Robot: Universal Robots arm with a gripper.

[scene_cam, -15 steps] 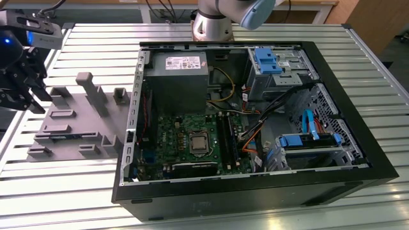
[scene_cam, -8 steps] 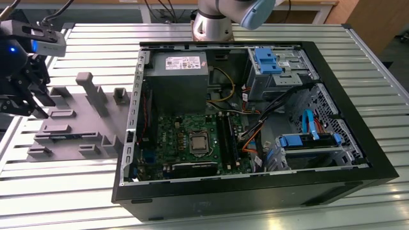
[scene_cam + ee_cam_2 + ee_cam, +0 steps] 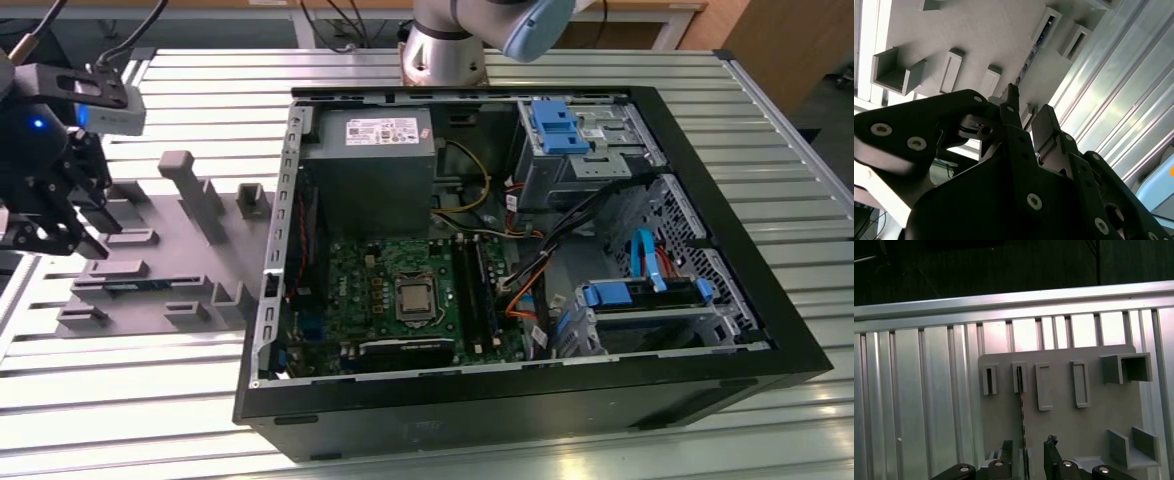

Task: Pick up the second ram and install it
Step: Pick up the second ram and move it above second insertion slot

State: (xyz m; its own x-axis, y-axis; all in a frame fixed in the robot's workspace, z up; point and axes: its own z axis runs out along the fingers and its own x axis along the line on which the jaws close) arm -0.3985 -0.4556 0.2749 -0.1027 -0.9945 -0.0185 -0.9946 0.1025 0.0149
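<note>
The second ram stands on edge in the slots of the grey fixture plate, and it looks like a thin dark line in the first wrist view. In the second wrist view its blue-green edge runs between two slot blocks. My gripper hovers over one end of the stick, open, with a finger on either side of its line and not closed on it. The exterior view has the gripper at its far left above the fixture plate, where a blue strip of the ram shows.
An open black computer case lies at the exterior view's right, with the green motherboard and its long black slots inside. Cables and blue drive bays crowd the case's right side. The ribbed metal table surrounds the fixture.
</note>
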